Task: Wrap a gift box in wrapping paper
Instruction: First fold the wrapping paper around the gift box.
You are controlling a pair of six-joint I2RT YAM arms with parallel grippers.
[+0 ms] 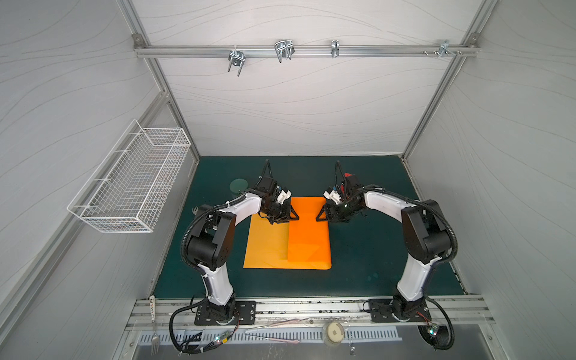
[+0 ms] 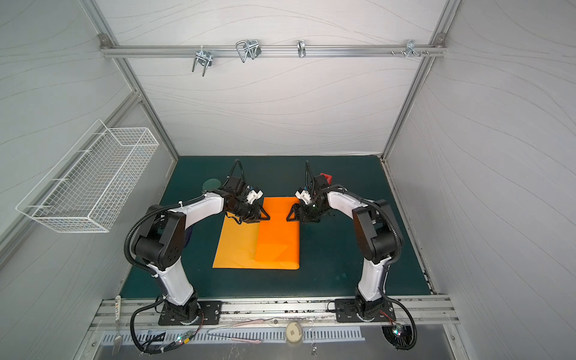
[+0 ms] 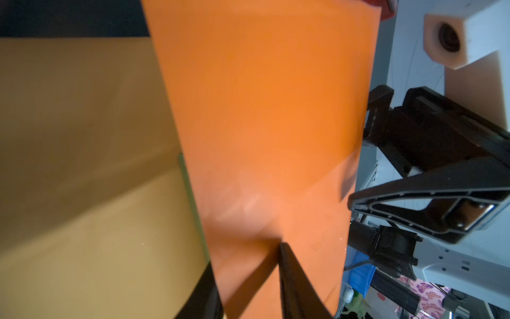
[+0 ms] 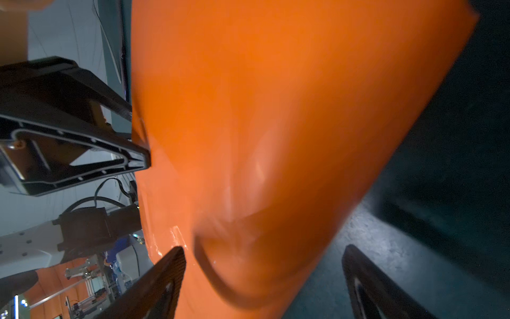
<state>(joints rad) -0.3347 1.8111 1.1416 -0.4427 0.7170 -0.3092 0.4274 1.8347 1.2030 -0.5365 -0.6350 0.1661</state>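
Observation:
The orange wrapping paper lies on the green mat in both top views, its right half folded over to the left as a brighter flap. The gift box is hidden under that flap; only a thin greenish strip shows along the flap's edge. My left gripper sits at the flap's left edge. In the left wrist view one finger rests on top of the flap, the other goes underneath, with a gap between them. My right gripper stands wide open astride the paper's rounded fold.
A red tape dispenser stands on the mat just behind the right wrist. A dark round disc and a fork lie at the far left of the mat. A white wire basket hangs on the left wall.

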